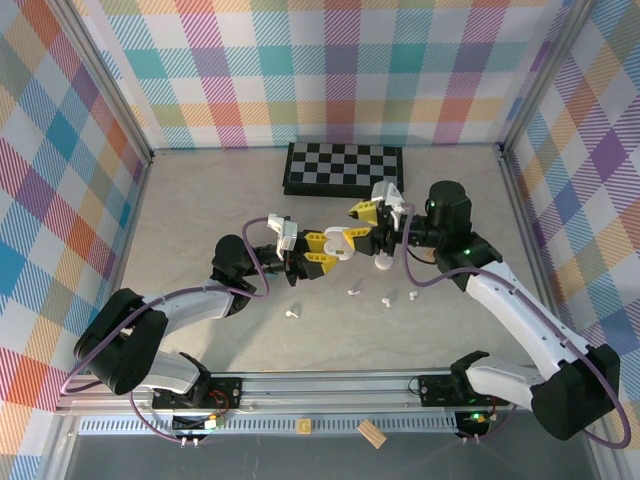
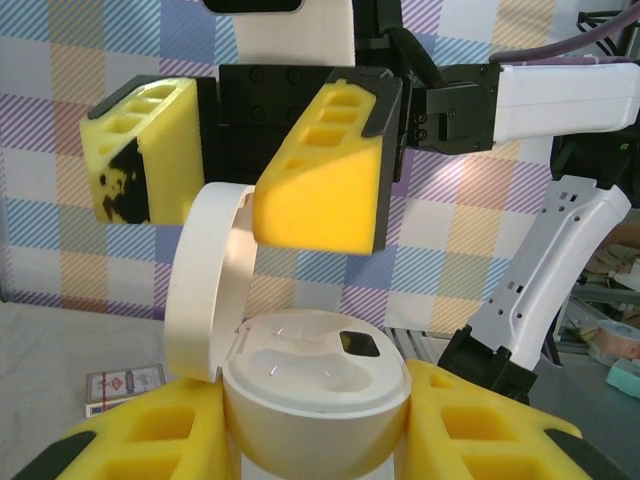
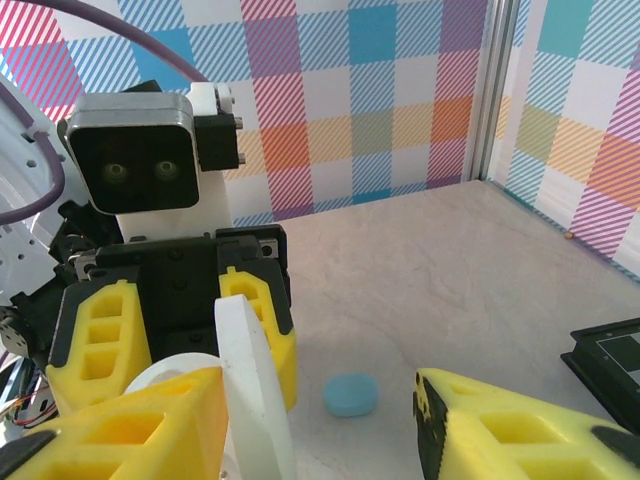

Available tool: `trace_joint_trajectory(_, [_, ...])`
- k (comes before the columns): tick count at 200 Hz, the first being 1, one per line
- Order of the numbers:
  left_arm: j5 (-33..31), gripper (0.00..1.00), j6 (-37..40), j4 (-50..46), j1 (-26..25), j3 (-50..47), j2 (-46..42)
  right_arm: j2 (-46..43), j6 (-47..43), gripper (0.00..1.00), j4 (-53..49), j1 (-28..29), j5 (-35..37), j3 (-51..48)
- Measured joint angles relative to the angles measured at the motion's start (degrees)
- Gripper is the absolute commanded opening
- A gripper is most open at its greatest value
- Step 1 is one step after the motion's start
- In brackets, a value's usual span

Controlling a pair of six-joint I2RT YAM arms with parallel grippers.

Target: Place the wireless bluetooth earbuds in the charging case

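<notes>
My left gripper (image 1: pixel 335 248) is shut on a white charging case (image 2: pixel 315 385), held above the table. The case's lid (image 2: pixel 205 285) stands open to the left, and both sockets are empty. My right gripper (image 1: pixel 358 226) faces it, open, with its yellow fingers (image 3: pixel 520 435) apart and nothing held. The case's lid (image 3: pixel 250 390) stands just beside the right gripper's left finger. Several white earbuds (image 1: pixel 353 292) lie on the table below, one of them (image 1: pixel 291 313) further left. No light blue earbuds are in sight.
A light blue case (image 3: pixel 350 395) lies shut on the table under the grippers. A second white case-like object (image 1: pixel 381 263) sits below the right gripper. A chessboard (image 1: pixel 343 168) lies at the back. A card box (image 2: pixel 125 385) rests on the table.
</notes>
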Motion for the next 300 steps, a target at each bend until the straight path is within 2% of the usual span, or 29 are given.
trace_joint_trajectory(36, [0.52,0.34,0.0,0.22,-0.02,0.39,0.0,1.22,-4.31,0.44,-4.63,0.0,-0.61,0.52])
trace_joint_trajectory(95, [0.31,0.34,-0.02,0.31,0.0,0.44,0.24,1.77,-6.03,0.16,-6.75,0.13,-2.89,1.7])
trace_joint_trajectory(136, [-0.13,0.35,0.02,0.31,-0.02,0.44,0.37,1.81,-5.51,0.05,-6.82,0.11,-2.99,1.73])
trace_joint_trajectory(146, [-0.22,0.37,0.02,0.31,-0.02,0.44,0.42,1.81,-5.49,0.02,-6.8,0.11,-2.95,1.73])
trace_joint_trajectory(157, [-0.28,0.46,0.17,0.35,-0.07,0.46,0.55,1.81,-5.25,0.0,-6.67,0.17,-2.73,1.73])
trace_joint_trajectory(187, [-0.24,0.59,0.07,0.79,-0.11,1.07,1.38,1.9,-4.31,0.0,-5.09,0.33,-1.75,1.7])
trace_joint_trajectory(218, [-0.72,0.68,0.55,1.03,-0.11,1.09,1.73,2.08,-3.3,0.0,-3.15,0.5,0.17,1.68])
trace_joint_trajectory(243, [-2.12,0.68,0.74,1.07,-0.11,1.09,1.77,2.19,-2.73,0.0,-2.21,0.5,1.4,1.64])
trace_joint_trajectory(270, [-3.32,0.61,1.51,1.07,-0.11,1.07,1.77,2.69,-2.49,0.0,-2.05,0.5,2.16,1.64])
trace_joint_trajectory(300, [-3.69,0.59,2.4,-0.26,-0.11,1.09,1.77,3.21,-2.49,0.0,-2.08,0.7,2.1,1.62])
